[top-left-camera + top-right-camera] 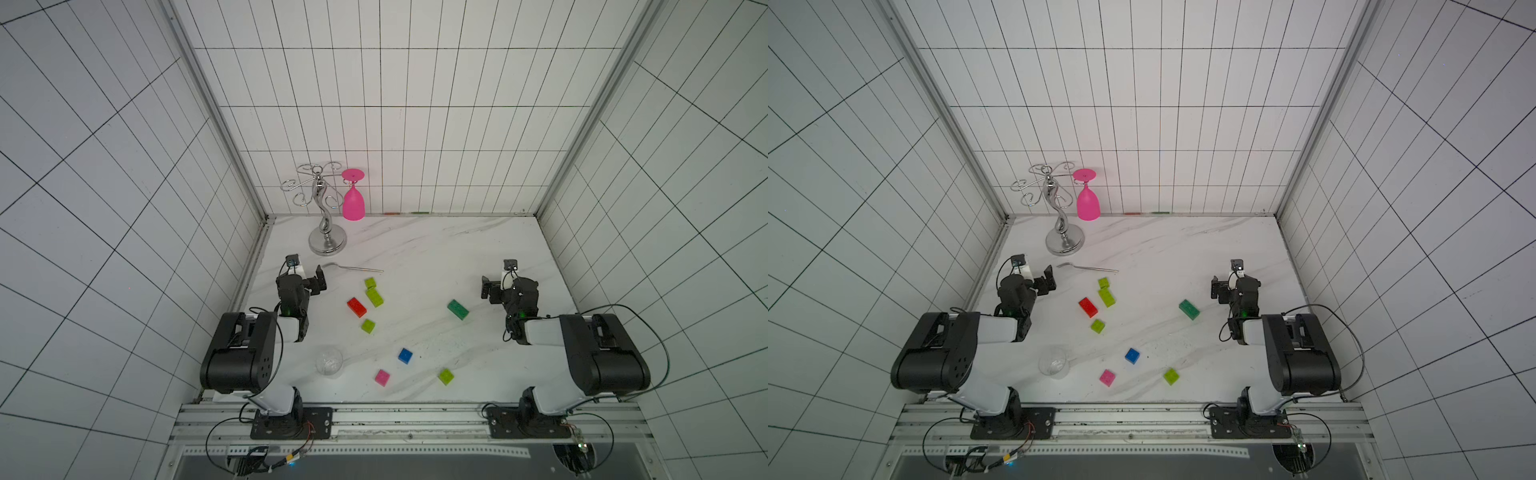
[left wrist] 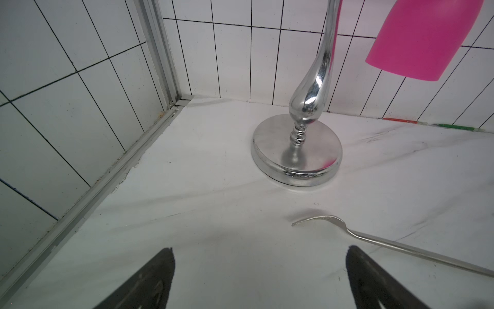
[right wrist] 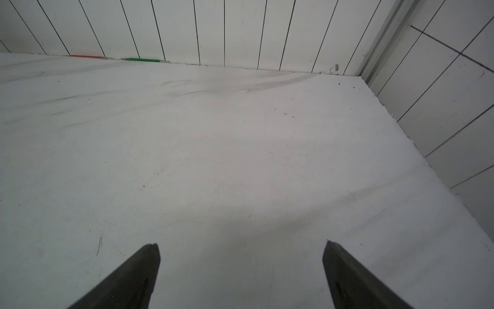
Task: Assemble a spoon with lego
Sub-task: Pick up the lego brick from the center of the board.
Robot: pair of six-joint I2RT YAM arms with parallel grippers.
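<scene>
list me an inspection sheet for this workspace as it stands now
surface: white marbled table, faint dark scuffs
job's things: eight loose bricks, none joined: four lime bricks, red brick, dark-green brick, blue brick, pink brick
clutter: silver utensil; chrome rack with pink glass hanging upside down; clear glass beside the left arm
grippers: left gripper open, empty; right gripper open, empty
cables: black cables loop around both arms, away from the bricks
surroundings: white tiled walls; red and green pens at the back wall's foot
</scene>
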